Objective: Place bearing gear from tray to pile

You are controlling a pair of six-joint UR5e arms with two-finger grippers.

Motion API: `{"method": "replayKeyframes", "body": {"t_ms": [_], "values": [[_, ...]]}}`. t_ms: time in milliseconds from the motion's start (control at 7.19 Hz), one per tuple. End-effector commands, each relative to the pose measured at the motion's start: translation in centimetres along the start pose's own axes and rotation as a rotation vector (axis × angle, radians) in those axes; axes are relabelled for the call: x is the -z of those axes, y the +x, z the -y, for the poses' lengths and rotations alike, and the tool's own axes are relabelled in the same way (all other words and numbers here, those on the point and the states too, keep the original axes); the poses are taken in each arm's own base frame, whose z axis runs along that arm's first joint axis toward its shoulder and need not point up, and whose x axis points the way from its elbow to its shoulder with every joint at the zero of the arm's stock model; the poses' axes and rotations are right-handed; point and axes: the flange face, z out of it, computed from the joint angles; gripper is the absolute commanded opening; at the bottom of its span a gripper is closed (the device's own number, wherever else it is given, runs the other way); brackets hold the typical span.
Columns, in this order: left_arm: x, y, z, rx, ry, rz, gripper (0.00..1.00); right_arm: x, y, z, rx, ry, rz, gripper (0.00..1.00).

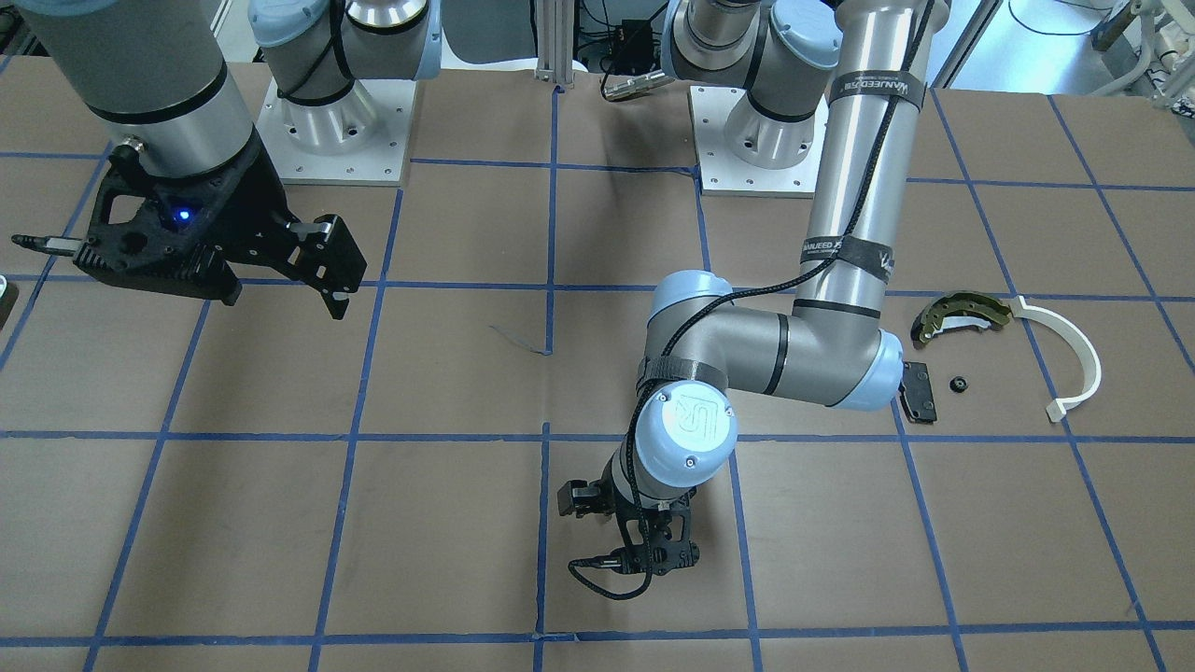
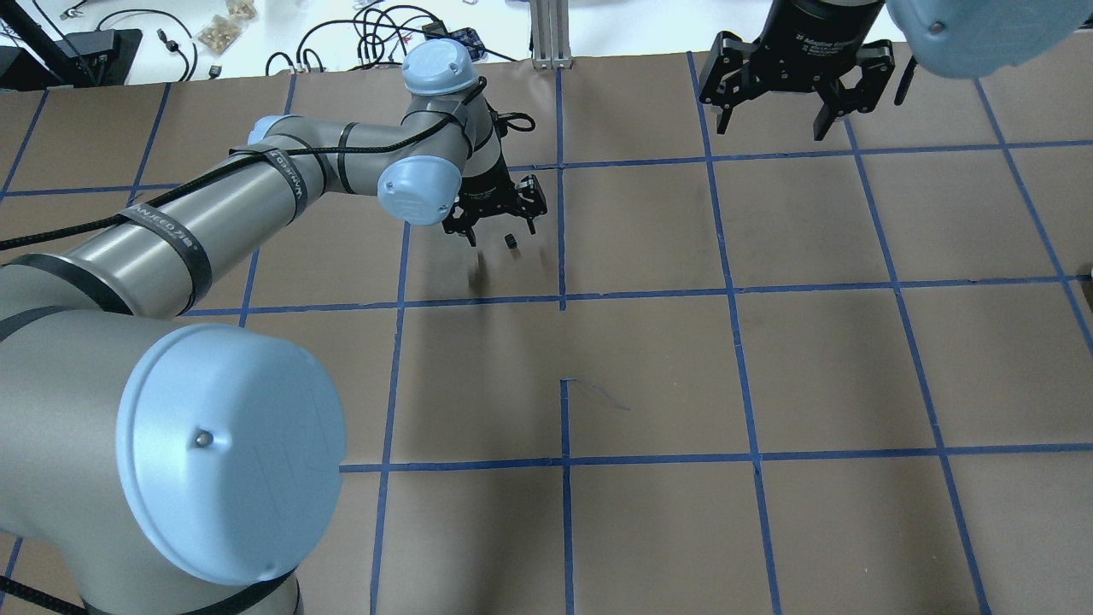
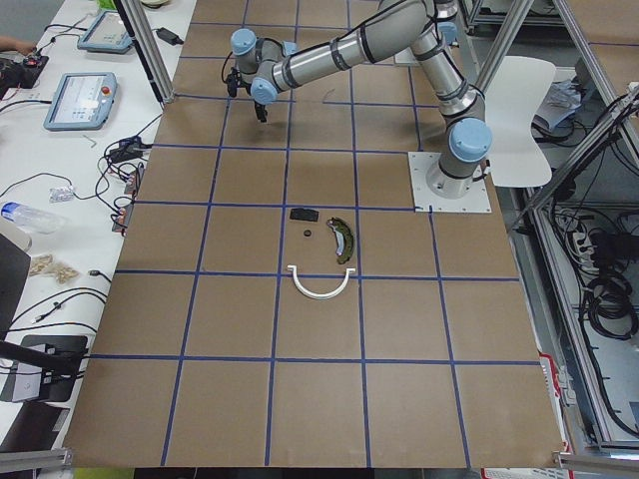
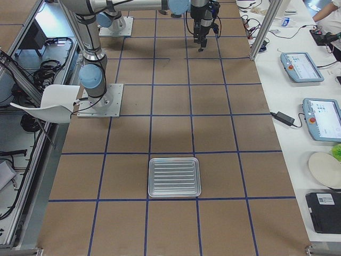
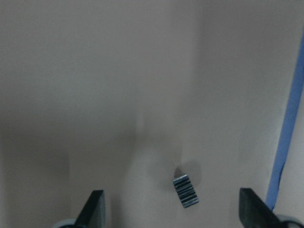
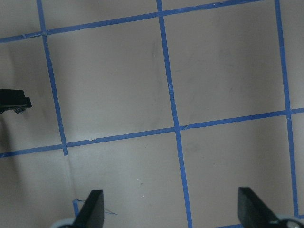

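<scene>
A small black ribbed bearing gear point(image 2: 511, 242) lies on the brown paper near the table's far edge. In the left wrist view the gear point(image 5: 185, 191) sits between the two open fingers, below them and untouched. My left gripper point(image 2: 498, 224) hovers just above it, open and empty. The pile sits apart: a brass brake shoe point(image 1: 962, 315), a white half-ring arc point(image 1: 1074, 359), a black pad point(image 1: 918, 392) and a small black round part point(image 1: 958, 384). The ribbed metal tray point(image 4: 175, 177) looks empty. My right gripper point(image 2: 773, 128) is open and empty, raised.
Blue tape lines grid the brown paper. My left arm's elbow point(image 1: 822, 350) is raised well away from the pile's black pad. The arm bases point(image 1: 336, 121) stand at the robot side. Cables and tablets lie on the white bench point(image 3: 80, 100) beyond the table's far edge.
</scene>
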Motion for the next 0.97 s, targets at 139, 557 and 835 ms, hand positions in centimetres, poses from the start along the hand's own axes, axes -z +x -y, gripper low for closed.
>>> {"method": "replayKeyframes", "body": {"t_ms": [139, 557, 835], "values": [[-0.4, 0.2, -0.1, 0.018, -0.003, 0.004, 0.46, -0.1, 0.0, 0.1, 0.006, -0.001, 0.001, 1.0], [-0.7, -0.3, -0.2, 0.018, -0.004, 0.059, 0.0, -0.1, 0.0, 0.1, 0.008, -0.001, 0.001, 1.0], [1.4, -0.7, 0.0, 0.009, 0.013, 0.059, 0.0, -0.1, 0.0, 0.1, 0.011, 0.001, 0.0, 1.0]]}}
